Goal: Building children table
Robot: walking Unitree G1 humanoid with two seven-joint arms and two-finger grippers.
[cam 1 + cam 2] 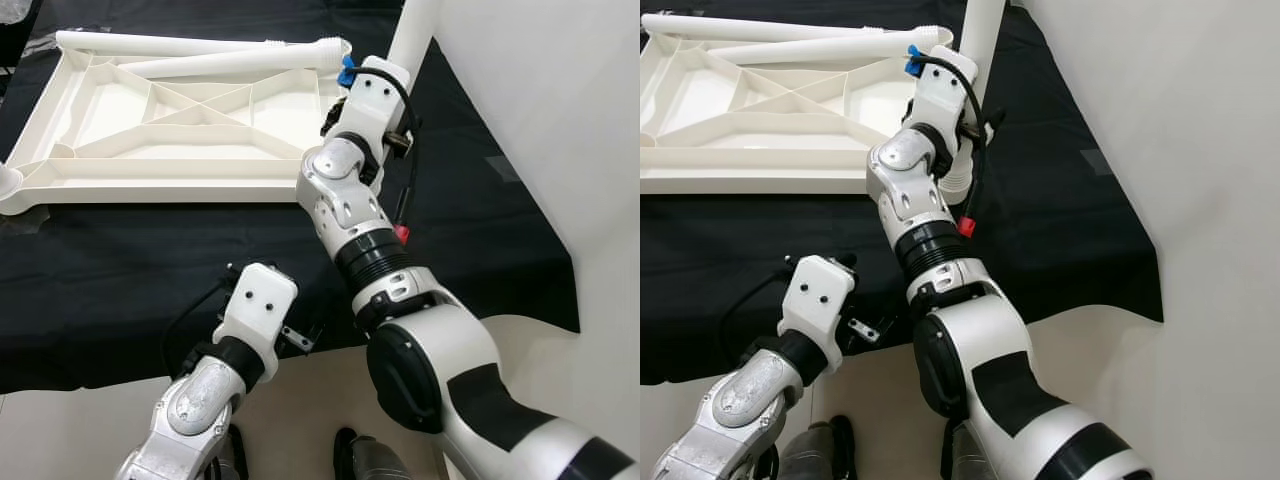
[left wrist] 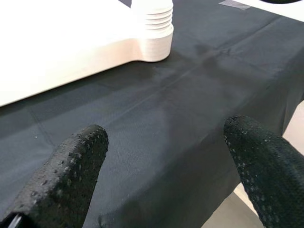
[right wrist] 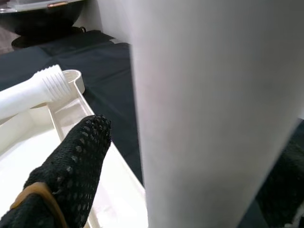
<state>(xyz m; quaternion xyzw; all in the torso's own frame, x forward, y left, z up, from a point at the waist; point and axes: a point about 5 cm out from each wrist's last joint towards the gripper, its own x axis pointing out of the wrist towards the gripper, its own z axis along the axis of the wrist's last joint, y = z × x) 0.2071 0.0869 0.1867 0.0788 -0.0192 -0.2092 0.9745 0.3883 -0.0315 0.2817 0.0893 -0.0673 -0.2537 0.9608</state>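
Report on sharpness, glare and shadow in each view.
Left eye view: sharp, evenly lit, the white tabletop slightly washed out. Left wrist view: black cloth crisp, open fingertips soft. Right wrist view: the upright table leg is a close, featureless blur between the right end effector's fingers.

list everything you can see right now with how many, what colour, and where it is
Tabletop: one, white, upside down on the black cloth, ribbed underside facing up.
Loose table legs: two, white, lying along the tabletop's far edge, threaded ends toward the robot's right.
Upright table leg: one, white, standing at the tabletop's near right corner socket.
Black cloth: one, black, spread under the tabletop.
White wall: one, to the robot's right.
Right gripper: one, black fingers, on either side of the upright table leg.
Left gripper: one, black fingers, open, low over the cloth's near edge.
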